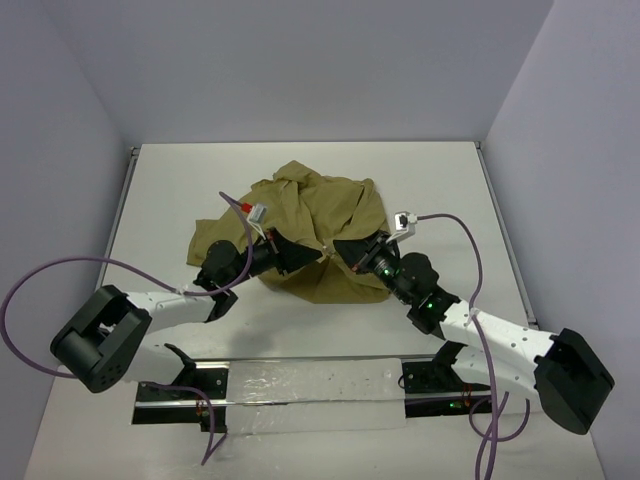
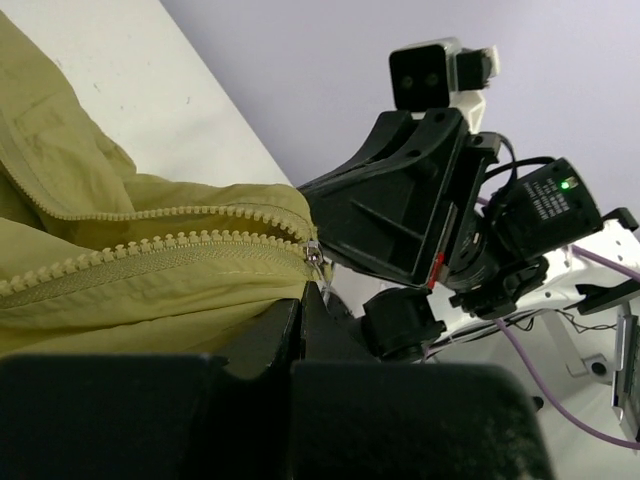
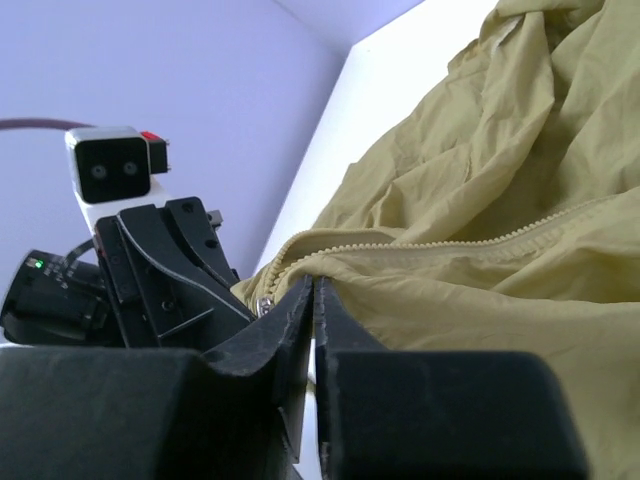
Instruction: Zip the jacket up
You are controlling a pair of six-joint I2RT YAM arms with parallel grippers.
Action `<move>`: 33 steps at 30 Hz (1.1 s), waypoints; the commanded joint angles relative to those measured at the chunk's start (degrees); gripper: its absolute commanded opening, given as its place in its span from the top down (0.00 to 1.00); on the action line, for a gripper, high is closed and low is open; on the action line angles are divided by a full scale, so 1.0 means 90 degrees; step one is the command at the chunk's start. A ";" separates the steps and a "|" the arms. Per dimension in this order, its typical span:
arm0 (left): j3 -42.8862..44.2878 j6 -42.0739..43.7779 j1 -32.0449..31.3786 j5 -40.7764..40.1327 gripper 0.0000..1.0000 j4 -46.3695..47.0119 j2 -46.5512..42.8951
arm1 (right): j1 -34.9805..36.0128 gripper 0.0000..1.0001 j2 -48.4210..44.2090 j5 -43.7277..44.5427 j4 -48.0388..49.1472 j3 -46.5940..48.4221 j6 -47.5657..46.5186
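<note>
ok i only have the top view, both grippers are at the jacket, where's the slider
Observer: The left wrist view shows the slider at the jacket edge, just above the left gripper.
Operator: is the zip closed at all
Observer: No, the two rows of teeth run apart from the slider.
Operator: right gripper on the pull?
Observer: Can't tell. In the right wrist view the right gripper is nearly shut at the cloth edge, with the slider just left of its tips.

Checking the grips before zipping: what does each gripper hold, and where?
Left gripper pinches the jacket at the edge beside the zip slider. Right gripper has its tips at the zip edge; a hold cannot be told.
</note>
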 commanded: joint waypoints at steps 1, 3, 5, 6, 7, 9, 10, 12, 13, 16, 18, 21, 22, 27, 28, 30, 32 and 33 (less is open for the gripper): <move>0.0232 0.0366 0.0035 0.0253 1.00 -0.0202 -0.0277 | 0.0048 0.84 -0.0132 -0.0201 -0.0414 0.0441 -0.0363; 0.0204 0.0338 0.0064 0.0320 1.00 -0.0145 -0.0335 | 0.0039 0.71 -0.0038 -0.0354 -0.0968 0.0728 -0.0602; 0.0184 0.0336 0.0130 0.0401 1.00 -0.0145 -0.0380 | 0.0040 0.62 0.0011 -0.0495 -0.1415 0.0901 -0.0813; 0.0184 0.0337 0.0141 0.0408 1.00 -0.0153 -0.0384 | 0.0039 0.60 -0.0006 -0.0501 -0.1570 0.0940 -0.0898; 0.0189 0.0354 0.0169 0.0479 1.00 -0.0181 -0.0416 | 0.0039 0.58 -0.0084 -0.0495 -0.1716 0.0961 -0.1003; 0.0188 0.0378 0.0207 0.0584 1.00 -0.0252 -0.0475 | 0.0039 0.53 -0.0232 -0.0485 -0.2084 0.1084 -0.1312; 0.0184 0.0386 0.0220 0.0623 1.00 -0.0291 -0.0501 | 0.0039 0.51 -0.0300 -0.0482 -0.2291 0.1169 -0.1493; 0.0194 0.0406 0.0241 0.0723 1.00 -0.0333 -0.0530 | 0.0039 0.49 -0.0376 -0.0520 -0.2861 0.1351 -0.2005; 0.0198 0.0407 0.0252 0.0793 1.00 -0.0353 -0.0527 | 0.0039 0.49 -0.0415 -0.0519 -0.2927 0.1451 -0.2067; 0.0257 0.0406 0.0312 0.1036 1.00 -0.0384 -0.0444 | 0.0043 0.49 -0.0563 -0.0487 -0.3821 0.1796 -0.2850; 0.0252 0.0376 0.0338 0.1143 1.00 -0.0337 -0.0402 | 0.0039 0.49 -0.0677 -0.0440 -0.4165 0.1964 -0.3130; 0.0255 0.0316 0.0356 0.1214 1.00 -0.0228 -0.0340 | 0.0039 0.48 -0.0867 -0.0449 -0.4556 0.2064 -0.3360; 0.0269 0.0300 0.0357 0.1240 1.00 -0.0209 -0.0311 | 0.0040 0.48 -0.0911 -0.0505 -0.4659 0.2070 -0.3402; 0.0339 0.0195 0.0375 0.1354 1.00 -0.0118 -0.0155 | 0.0147 0.48 -0.1038 -0.0745 -0.5015 0.2135 -0.3516; 0.0340 0.0175 0.0368 0.1356 1.00 -0.0092 -0.0134 | 0.0179 0.48 -0.1075 -0.0768 -0.5032 0.2105 -0.3459; 0.0333 0.0162 0.0366 0.1373 1.00 -0.0049 -0.0115 | 0.0260 0.48 -0.1177 -0.0946 -0.4824 0.1967 -0.3028; 0.0305 0.0177 0.0366 0.1385 1.00 -0.0037 -0.0093 | 0.0340 0.48 -0.1395 -0.1299 -0.4317 0.1611 -0.2342; 0.0301 0.0181 0.0366 0.1393 1.00 -0.0037 -0.0091 | 0.0388 0.48 -0.1459 -0.1367 -0.4160 0.1462 -0.2104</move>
